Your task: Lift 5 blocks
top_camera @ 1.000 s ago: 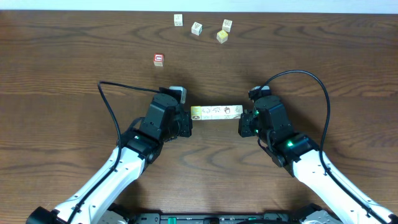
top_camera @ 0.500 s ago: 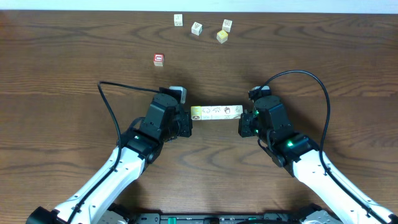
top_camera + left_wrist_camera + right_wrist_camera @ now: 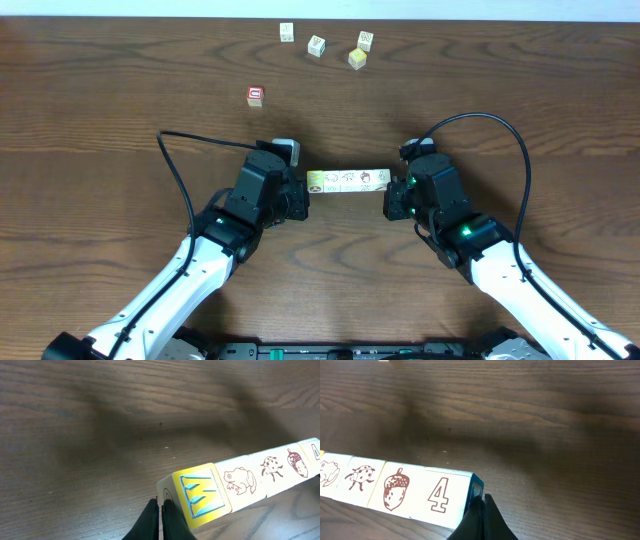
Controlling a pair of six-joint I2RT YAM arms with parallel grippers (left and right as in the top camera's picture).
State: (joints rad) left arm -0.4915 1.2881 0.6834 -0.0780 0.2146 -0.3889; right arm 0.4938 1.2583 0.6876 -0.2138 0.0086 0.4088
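Note:
A straight row of several blocks (image 3: 348,180) lies end to end between my two grippers. The left wrist view shows its yellow end block (image 3: 200,496), then the frog, ladybug and acorn faces. The right wrist view shows the acorn block and the "4" block (image 3: 440,495) at the other end. My left gripper (image 3: 303,191) (image 3: 160,510) is shut, its closed fingertips pressed against the yellow end. My right gripper (image 3: 391,194) (image 3: 481,505) is shut too, tips against the blue end face of the "4" block. The row looks held slightly above the wood, with a broad shadow on the table beyond it.
Several loose small cubes sit at the table's far edge: white ones (image 3: 287,32) (image 3: 317,45) (image 3: 365,40) and a yellowish one (image 3: 357,58). A red-faced cube (image 3: 255,95) lies alone left of centre. Black cables arch over both arms.

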